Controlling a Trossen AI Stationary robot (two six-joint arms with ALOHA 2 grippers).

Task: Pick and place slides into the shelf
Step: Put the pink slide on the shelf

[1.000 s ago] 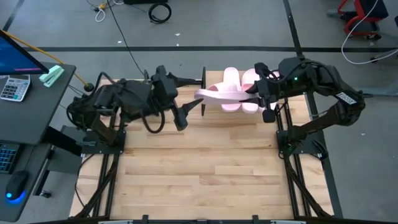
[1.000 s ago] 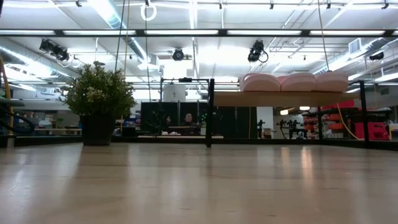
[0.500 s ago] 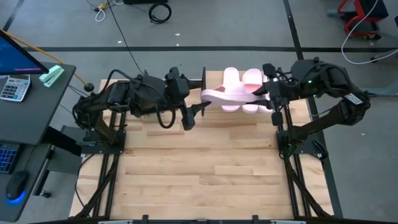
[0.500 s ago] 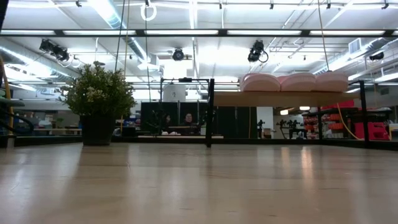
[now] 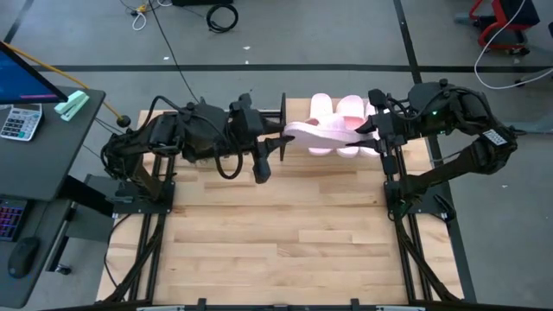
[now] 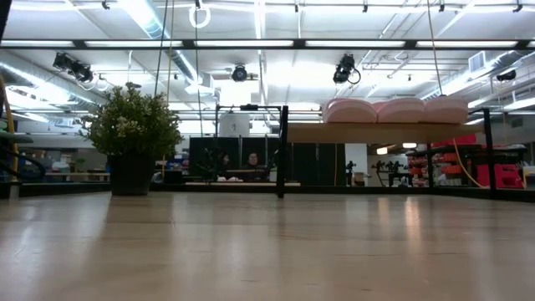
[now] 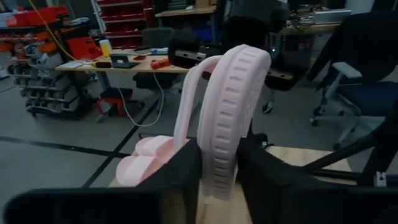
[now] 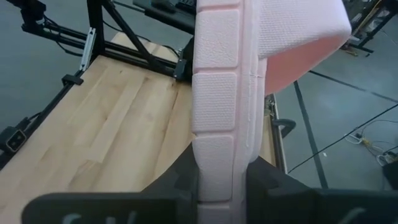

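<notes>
Slide (image 5: 321, 132): above the shelf (image 5: 298, 107), spanning both pincers. Left pincer (image 5: 285, 136) has just closed on its near end; right pincer (image 5: 366, 134) clamps the far end. Handover under way.

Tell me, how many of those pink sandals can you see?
4. Three slides sit side by side on the shelf. The fourth slide hangs above it, gripped by both the left gripper and the right gripper. More could be hidden.
</notes>
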